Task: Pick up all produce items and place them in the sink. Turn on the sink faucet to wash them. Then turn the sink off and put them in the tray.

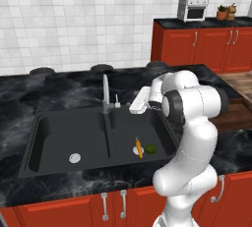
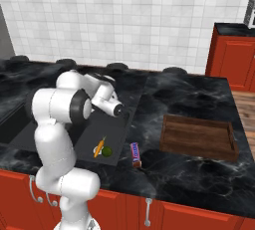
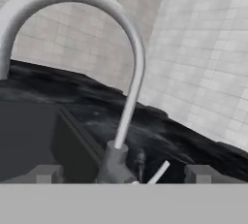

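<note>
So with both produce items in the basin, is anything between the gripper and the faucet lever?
Nothing visible is. The open gripper faces the faucet head on, with its small lever just ahead between the fingertips. The carrot and lime lie low in the sink's right basin, out of the way.

The orange carrot and green lime lie side by side in the right basin of the black sink, right of the upright silver gooseneck faucet, with the brown wooden tray on the surface well apart.
</note>
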